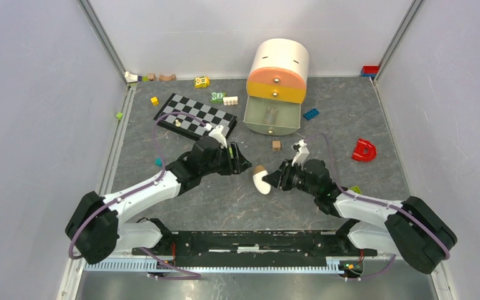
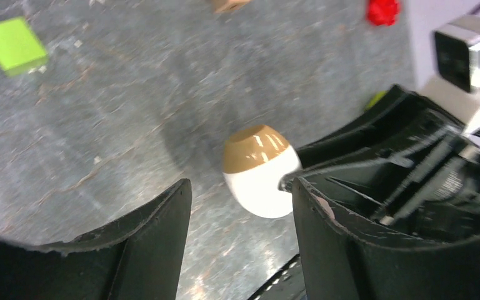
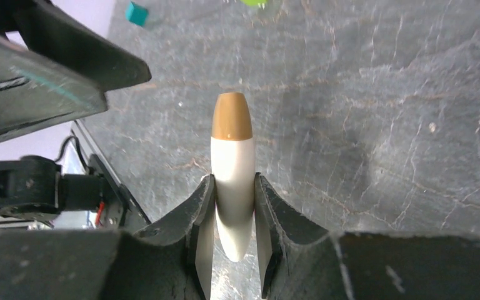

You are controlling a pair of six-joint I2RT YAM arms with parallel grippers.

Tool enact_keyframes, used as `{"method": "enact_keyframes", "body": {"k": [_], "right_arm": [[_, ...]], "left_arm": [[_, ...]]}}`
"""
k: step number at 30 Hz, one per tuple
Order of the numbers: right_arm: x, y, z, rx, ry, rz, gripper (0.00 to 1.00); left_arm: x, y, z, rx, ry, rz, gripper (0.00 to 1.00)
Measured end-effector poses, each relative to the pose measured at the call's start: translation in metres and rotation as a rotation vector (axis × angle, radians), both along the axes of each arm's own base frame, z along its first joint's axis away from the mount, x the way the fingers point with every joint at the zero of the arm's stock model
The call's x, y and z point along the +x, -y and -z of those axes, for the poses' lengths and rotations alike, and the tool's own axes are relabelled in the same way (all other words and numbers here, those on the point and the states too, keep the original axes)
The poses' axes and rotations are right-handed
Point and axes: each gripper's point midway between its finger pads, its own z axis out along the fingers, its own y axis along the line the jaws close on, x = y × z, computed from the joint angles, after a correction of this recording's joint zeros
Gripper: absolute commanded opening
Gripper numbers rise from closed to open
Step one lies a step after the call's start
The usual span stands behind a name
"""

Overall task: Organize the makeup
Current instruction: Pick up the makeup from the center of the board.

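Observation:
A white egg-shaped sponge [image 1: 261,180] with a tan cap hangs above the grey tabletop at the centre. My right gripper [image 1: 274,179] is shut on its white lower half. In the right wrist view both fingers press the sponge's [image 3: 232,156] sides, the tan end pointing away from the right gripper [image 3: 234,178]. My left gripper [image 1: 245,164] stands open just left of the sponge, not touching it. In the left wrist view the sponge [image 2: 259,172] lies beyond the gap of the left gripper [image 2: 240,185]. No other makeup shows.
A white round drawer unit [image 1: 279,62] stands at the back, its lowest grey-green drawer [image 1: 272,119] pulled open. A chessboard [image 1: 194,115] lies at back left. A red piece [image 1: 364,150], a brown cube [image 1: 276,145] and coloured toy bricks [image 1: 311,114] are scattered about.

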Motion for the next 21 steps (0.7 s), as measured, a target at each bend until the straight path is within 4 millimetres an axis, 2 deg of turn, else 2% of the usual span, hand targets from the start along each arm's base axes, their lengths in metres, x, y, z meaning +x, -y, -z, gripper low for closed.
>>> {"method": "enact_keyframes", "body": {"k": [6,9,15,21], "right_arm": [[0.015,0.012,-0.030,0.089,0.034,0.056,0.00],[0.021,0.017,-0.044,0.147,0.035,0.075,0.00],[0.026,0.017,-0.082,0.304,0.044,0.074,0.00],[0.021,0.010,-0.121,0.458,0.060,0.026,0.00]], "left_arm": [[-0.002,0.016,-0.056,-0.197,0.127,0.046,0.67],[-0.003,0.021,-0.076,-0.258,0.171,0.069,0.67],[-0.004,0.027,-0.094,-0.316,0.212,0.097,0.67],[-0.003,0.030,-0.105,-0.352,0.240,0.101,0.67]]}}
